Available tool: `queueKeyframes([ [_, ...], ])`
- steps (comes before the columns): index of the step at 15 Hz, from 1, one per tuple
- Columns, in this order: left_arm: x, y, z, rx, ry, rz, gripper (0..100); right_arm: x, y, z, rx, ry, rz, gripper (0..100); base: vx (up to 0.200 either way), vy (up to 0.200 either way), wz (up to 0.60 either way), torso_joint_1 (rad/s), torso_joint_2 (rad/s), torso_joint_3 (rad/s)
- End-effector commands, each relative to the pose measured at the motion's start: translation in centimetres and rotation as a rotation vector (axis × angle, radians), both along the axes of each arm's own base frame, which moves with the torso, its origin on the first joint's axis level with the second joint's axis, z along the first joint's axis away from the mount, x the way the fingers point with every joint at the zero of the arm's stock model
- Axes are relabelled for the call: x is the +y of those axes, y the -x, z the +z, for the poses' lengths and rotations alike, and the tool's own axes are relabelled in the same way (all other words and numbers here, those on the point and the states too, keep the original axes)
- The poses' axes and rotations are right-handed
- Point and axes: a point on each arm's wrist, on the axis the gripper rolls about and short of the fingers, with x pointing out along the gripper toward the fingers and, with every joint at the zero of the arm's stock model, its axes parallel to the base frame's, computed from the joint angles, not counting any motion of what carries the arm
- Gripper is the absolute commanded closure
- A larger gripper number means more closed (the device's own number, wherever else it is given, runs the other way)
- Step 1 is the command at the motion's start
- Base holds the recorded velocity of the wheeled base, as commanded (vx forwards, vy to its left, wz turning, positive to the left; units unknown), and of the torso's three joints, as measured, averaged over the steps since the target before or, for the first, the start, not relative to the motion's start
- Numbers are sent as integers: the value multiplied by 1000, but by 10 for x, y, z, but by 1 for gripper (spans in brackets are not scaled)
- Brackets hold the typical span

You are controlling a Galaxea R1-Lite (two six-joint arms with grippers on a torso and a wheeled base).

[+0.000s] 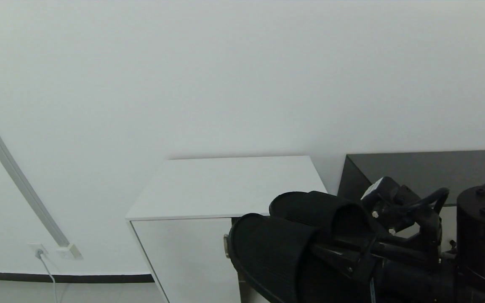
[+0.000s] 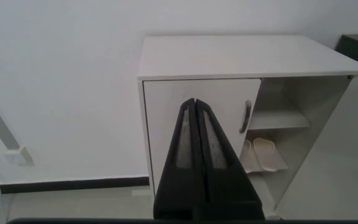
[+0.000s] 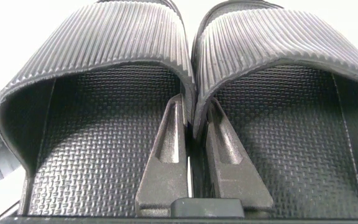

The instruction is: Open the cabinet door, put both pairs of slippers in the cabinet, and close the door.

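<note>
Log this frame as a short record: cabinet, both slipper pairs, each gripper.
cabinet: white, right half open, door over the left half shut
pale slippers: side by side on the bottom shelf inside
black slippers: held together in front of the cabinet, not yet inside
right gripper: shut on the black slippers' inner edges
left gripper: shut, empty, pointing at the cabinet

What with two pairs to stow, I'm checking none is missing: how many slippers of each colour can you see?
black slippers: 2
cream slippers: 2
total: 4
</note>
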Motion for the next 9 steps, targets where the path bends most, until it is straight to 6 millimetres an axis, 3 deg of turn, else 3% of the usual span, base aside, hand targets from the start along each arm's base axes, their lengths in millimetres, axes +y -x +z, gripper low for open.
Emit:
queueKeyframes([
  [1,0,0,0,0,0,0,100,-1,1,-3,0,7,4,100,0,0,0,0,0,0],
  [7,0,0,0,0,0,0,100,-1,1,-3,1,8,4,100,0,0,0,0,0,0],
  [9,0,0,0,0,0,0,100,-1,1,-3,0,9,4,100,0,0,0,-124,298,158],
])
